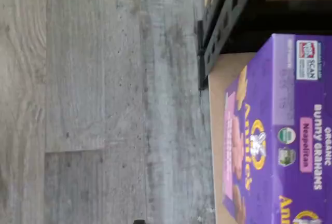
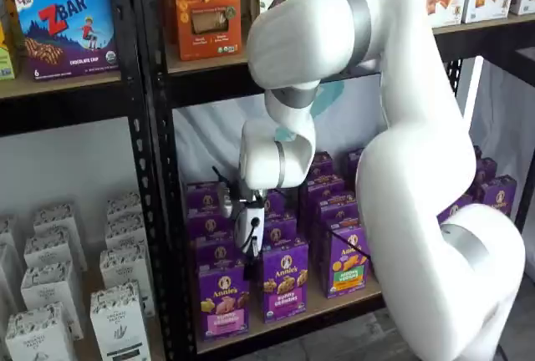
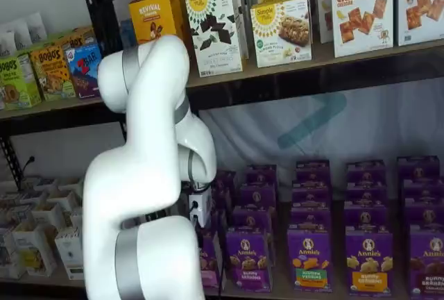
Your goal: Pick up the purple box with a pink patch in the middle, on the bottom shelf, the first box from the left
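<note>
The purple box (image 2: 222,301) with its pink patch stands upright at the front left of the bottom shelf (image 2: 334,308). The wrist view shows the same purple box (image 1: 270,130) close up on the tan bottom shelf (image 1: 218,94), with the picture turned on its side. My gripper (image 2: 252,244) hangs from the white arm just above and slightly right of that box, in front of the rows behind it. It holds nothing and stands open. In a shelf view the gripper (image 3: 200,210) is mostly hidden behind the arm.
More purple boxes fill the shelf: one with a violet patch (image 2: 284,282) right beside the target, another with an orange picture (image 2: 347,262). A black slotted upright (image 2: 159,211) borders the box's left. White cartons (image 2: 117,319) fill the neighbouring bay. Grey plank floor (image 1: 93,99) lies below.
</note>
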### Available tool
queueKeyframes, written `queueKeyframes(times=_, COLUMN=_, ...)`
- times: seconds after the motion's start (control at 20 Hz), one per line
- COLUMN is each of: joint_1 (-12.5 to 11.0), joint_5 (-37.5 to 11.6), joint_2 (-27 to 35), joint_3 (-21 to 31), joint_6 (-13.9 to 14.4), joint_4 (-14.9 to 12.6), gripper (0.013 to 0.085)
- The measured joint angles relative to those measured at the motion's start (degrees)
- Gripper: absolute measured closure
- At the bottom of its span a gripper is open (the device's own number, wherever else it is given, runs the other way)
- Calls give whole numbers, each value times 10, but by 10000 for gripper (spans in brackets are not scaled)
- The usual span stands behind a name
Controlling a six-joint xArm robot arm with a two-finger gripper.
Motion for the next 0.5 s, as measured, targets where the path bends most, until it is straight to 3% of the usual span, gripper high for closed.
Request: queueKeyframes(times=0.5, joint_1=1, joint_5=22, joint_2=54, joint_3=-74, joint_6=27, joint_4=-25, gripper=130)
